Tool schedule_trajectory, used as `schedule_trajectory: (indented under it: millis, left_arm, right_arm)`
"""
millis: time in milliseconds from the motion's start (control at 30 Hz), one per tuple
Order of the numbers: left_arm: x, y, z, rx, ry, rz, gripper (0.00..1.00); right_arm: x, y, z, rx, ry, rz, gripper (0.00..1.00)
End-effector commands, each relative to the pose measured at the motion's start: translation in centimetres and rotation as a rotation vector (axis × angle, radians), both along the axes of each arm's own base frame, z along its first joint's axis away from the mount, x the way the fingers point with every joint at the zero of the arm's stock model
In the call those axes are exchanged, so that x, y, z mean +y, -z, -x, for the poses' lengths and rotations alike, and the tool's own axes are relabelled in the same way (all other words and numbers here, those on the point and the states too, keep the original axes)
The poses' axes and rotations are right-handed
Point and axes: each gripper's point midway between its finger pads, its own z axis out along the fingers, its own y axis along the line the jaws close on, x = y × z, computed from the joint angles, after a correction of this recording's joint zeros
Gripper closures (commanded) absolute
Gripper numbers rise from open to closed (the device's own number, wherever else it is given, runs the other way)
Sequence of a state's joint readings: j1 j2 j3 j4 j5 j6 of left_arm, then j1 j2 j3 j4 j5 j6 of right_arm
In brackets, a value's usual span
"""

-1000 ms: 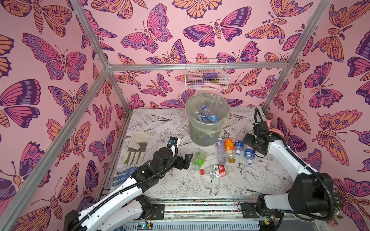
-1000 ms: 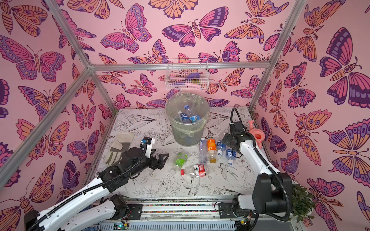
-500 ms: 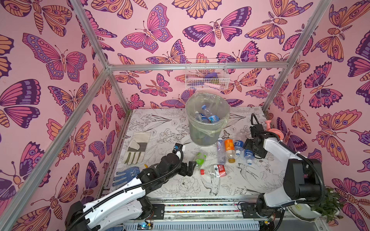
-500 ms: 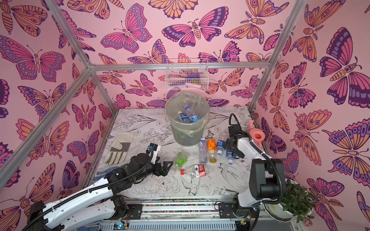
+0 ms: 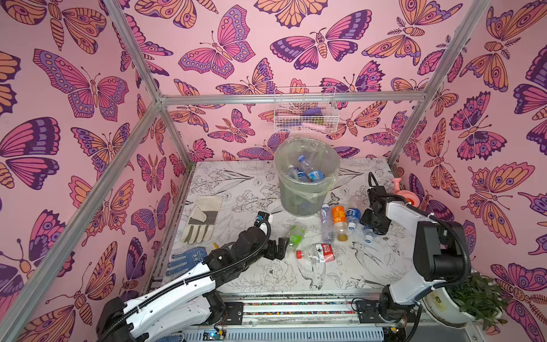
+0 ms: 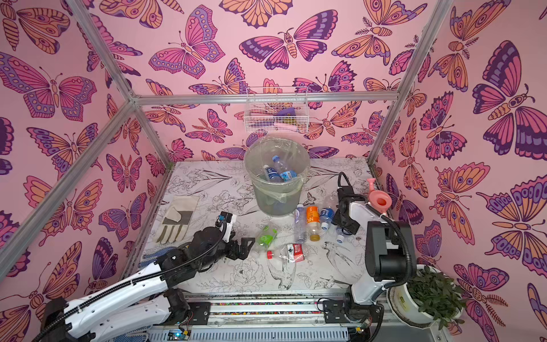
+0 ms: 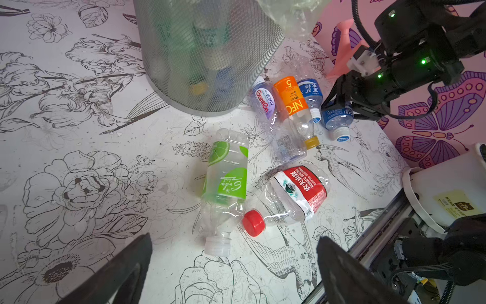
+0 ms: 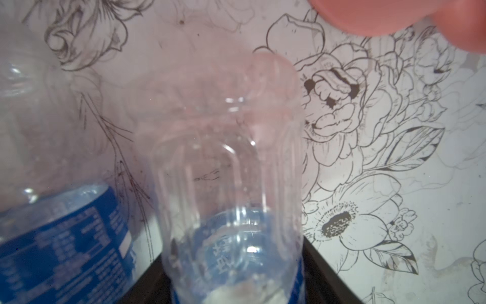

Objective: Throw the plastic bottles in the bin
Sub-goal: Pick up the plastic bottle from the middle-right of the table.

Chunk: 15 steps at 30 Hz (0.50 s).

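R end effector [image 7: 338, 109] is straddling blue-label bottle [image 7: 337, 121], centre-right; can't tell if clamping yet; needs mid-body squeeze, lifting clear of adjacent bottle [image 7: 311, 95]; L end effector [image 5: 284, 245] is hovering released.

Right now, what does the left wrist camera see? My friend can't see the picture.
A green bottle and a red bottle lie on the flowery table, just past the open left fingers. Behind stands the mesh bin beside a row of bottles; the right fingers straddle the blue bottle at its end.
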State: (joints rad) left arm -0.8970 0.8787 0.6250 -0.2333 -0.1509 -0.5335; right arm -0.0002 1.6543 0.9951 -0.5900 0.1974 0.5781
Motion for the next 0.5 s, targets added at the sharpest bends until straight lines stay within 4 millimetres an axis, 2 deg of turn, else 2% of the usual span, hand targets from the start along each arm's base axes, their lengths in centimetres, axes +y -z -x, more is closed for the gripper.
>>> schedule_trajectory:
  millis: [0,100,233,333,367,467]
  left_arm:
    - [0.3,0.5,0.0,0.001,-0.016,-0.011,0.0]
    - [0.2,0.4,-0.2,-0.001,-0.017,-0.015,0.0]
    - [0.0,0.1,-0.3,-0.005,-0.011,-0.021,0.0]
    - [-0.3,-0.1,-0.4,-0.008,-0.006,-0.024,0.0]
    - [-0.3,-0.1,-0.5,-0.01,-0.005,-0.025,0.0]
    - [-0.5,-0.1,-0.6,-0.009,-0.002,-0.03,0.0]
  right_arm:
    - [0.3,0.4,-0.1,0.012,-0.009,-0.028,0.56]
    - [0.4,0.2,0.2,0.0,-0.01,-0.033,0.73]
    - [0.4,-0.8,0.4,-0.023,-0.015,-0.031,0.86]
    - [0.4,-1.6,0.3,-0.044,-0.021,-0.031,1.0]
    - [0.5,-2.6,0.2,-0.076,-0.022,-0.033,1.0]
    - [0.9,-3.9,0.0,-0.14,-0.039,-0.055,1.0]
